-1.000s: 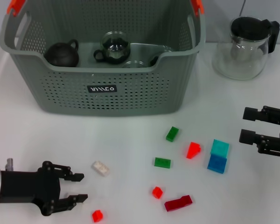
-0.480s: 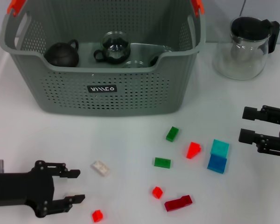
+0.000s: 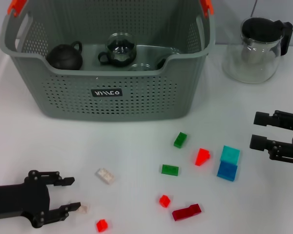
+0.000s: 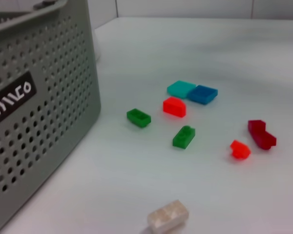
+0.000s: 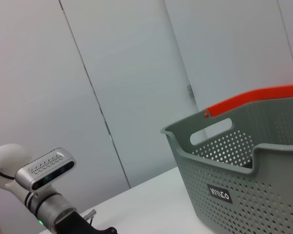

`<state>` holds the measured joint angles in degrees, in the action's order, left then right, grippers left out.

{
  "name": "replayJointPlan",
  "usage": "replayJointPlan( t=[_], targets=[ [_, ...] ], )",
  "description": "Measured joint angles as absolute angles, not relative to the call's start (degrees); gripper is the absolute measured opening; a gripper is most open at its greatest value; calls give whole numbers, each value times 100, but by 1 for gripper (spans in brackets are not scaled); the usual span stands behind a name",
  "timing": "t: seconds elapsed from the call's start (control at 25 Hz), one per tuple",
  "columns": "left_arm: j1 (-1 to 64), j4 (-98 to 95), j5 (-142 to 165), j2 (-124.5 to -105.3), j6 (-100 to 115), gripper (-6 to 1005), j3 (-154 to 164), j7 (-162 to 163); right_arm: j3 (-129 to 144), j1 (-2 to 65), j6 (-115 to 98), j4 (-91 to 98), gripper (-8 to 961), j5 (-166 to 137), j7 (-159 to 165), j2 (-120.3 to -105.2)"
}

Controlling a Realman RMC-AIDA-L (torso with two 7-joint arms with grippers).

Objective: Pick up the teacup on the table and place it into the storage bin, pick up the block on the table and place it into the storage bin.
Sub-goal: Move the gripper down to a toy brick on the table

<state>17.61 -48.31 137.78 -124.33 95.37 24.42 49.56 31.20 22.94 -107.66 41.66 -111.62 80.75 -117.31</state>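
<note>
On the white table (image 3: 29, 141) the left gripper (image 3: 71, 194) sits low at about eight o'clock in the head view, its two fingers partly open with nothing between them. A white block (image 3: 105, 176) lies just beyond its upper finger, apart from it, and a small red block (image 3: 102, 225) lies near the lower one (a small pale block is beside that fingertip). The storage bin (image 3: 107, 92) fills the twelve o'clock area; inside it sit a dark round teapot (image 3: 64, 56) and a glass teacup (image 3: 119, 50). The right gripper (image 3: 256, 130) hangs at three o'clock, fingers parted and empty, well apart from the blocks. Between the grippers lie two green blocks (image 3: 180, 140), several red ones (image 3: 202, 157) and a cyan block (image 3: 230, 154) touching a blue block (image 3: 227, 170). A glass pot (image 3: 256, 48) stands at one o'clock.
</note>
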Motion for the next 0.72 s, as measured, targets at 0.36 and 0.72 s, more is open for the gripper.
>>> replayJointPlan(
  t=[0.36,0.72],
  targets=[
    [1790,-4736,13795,-12431,9274,556,2450,4945,3120,2266,-10766,4166,744,-11170,8077,-11733],
    [1929,-4646,13650,-12430,9024,556,2439,4941,3066,2268,-10760,4166,745,-11303,8077,-11743]
  ],
)
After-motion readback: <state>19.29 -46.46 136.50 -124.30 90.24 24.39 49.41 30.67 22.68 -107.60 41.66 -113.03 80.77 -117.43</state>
